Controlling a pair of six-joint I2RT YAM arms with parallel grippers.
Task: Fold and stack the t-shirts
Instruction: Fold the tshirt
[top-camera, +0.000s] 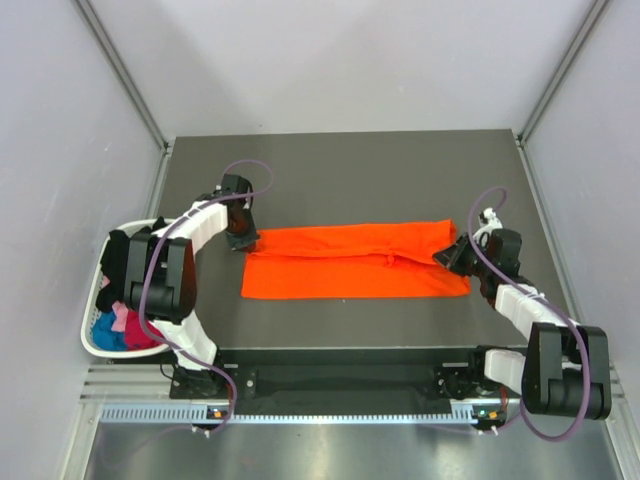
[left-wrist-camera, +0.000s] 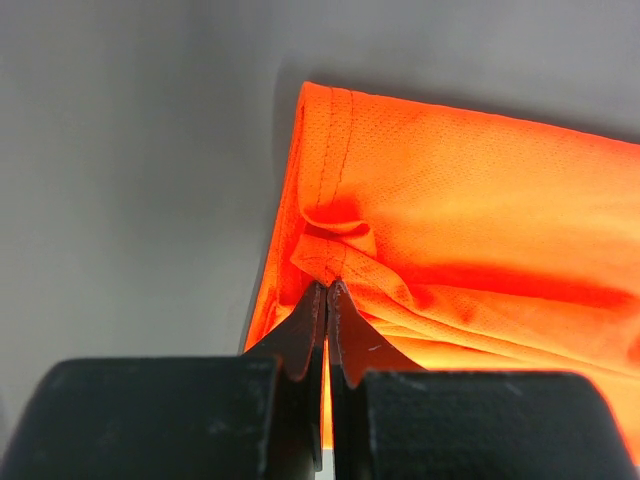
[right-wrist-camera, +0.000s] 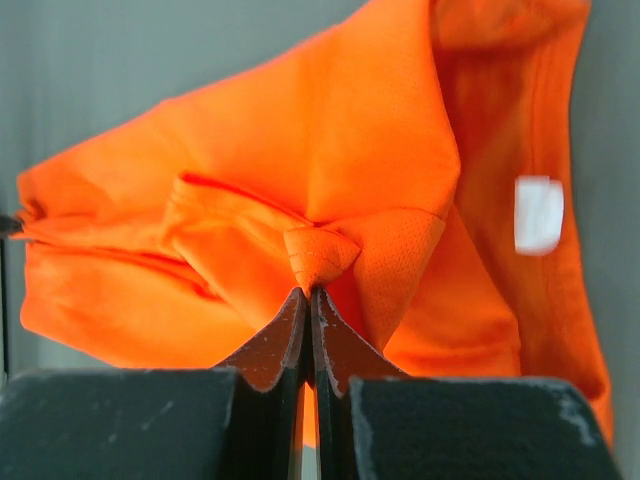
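Note:
The orange t-shirt (top-camera: 350, 262) lies in a long folded strip across the middle of the dark table. My left gripper (top-camera: 246, 243) is shut on its left end; in the left wrist view the fingertips pinch a bunched fold of orange t-shirt cloth (left-wrist-camera: 330, 250). My right gripper (top-camera: 448, 256) is shut on the right end; in the right wrist view a pinched tuft of the orange t-shirt (right-wrist-camera: 318, 255) sits between the tips, and the white neck label (right-wrist-camera: 538, 213) shows at right. Other t-shirts, black (top-camera: 120, 258), magenta (top-camera: 128, 322) and blue (top-camera: 106, 331), lie in a basket.
A white laundry basket (top-camera: 90, 335) stands at the table's left edge beside the left arm. Grey walls close in the table on the left, right and back. The dark table top (top-camera: 340, 170) extends behind the shirt.

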